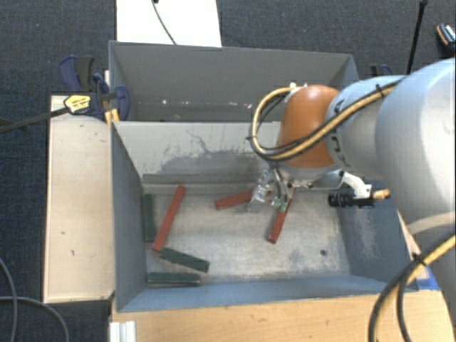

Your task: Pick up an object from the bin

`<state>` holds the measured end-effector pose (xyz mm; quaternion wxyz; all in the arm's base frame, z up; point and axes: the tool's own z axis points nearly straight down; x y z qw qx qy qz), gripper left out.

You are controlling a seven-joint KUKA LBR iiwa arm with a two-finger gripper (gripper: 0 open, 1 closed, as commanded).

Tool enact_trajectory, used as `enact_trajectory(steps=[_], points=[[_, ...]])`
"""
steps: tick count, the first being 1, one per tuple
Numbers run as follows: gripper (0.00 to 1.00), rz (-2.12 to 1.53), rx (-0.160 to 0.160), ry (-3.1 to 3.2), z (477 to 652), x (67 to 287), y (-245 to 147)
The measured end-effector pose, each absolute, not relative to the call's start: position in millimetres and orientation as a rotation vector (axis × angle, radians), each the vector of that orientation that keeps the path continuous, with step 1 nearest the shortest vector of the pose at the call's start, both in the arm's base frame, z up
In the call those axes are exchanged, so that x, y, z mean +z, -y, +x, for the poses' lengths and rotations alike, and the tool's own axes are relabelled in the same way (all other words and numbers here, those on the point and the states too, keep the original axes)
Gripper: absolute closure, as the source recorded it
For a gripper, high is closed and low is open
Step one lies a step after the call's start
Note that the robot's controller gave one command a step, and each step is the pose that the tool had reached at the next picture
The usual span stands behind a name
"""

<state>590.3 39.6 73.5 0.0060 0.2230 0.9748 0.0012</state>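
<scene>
Bin (128, 191) contents, logged left to right.

Left wall: one dark green bar (147, 218) lies lengthwise against it. In the near-left corner a second green bar (173, 279) lies flat along the near wall. A third green bar (184, 260) sits tilted just above it. The left end of this tilted one is close to the lower end of the long red bar (169, 214), which runs diagonally up and to the right toward the back wall.

Centre: the short red bar (234, 201) lies almost level on the floor, well apart from the green group. Its right end reaches the left side of the gripper (272, 197).

The gripper is low in the bin, back of centre. The steep red bar (276, 225) starts just beneath the gripper tip and slants down and slightly left. So the tip sits where these two red bars nearly meet, one to its left and one below it. I cannot tell whether either end touches it or lies inside it.

Jaw state: I cannot tell, as the wrist hardware blocks my line of sight.

Right: the orange cover (308, 127) with its looped cable (256, 123) sits above the gripper. The pale arm (406, 134) comes in over the bin's right wall.
</scene>
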Motion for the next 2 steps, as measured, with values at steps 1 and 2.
enact_trajectory(steps=[1,2], points=[[1.0,0.221,0.002,-3.124,567.1,73.2,-38.5],[0.0,0.222,0.001,-3.13,565.0,70.8,-38.6]])
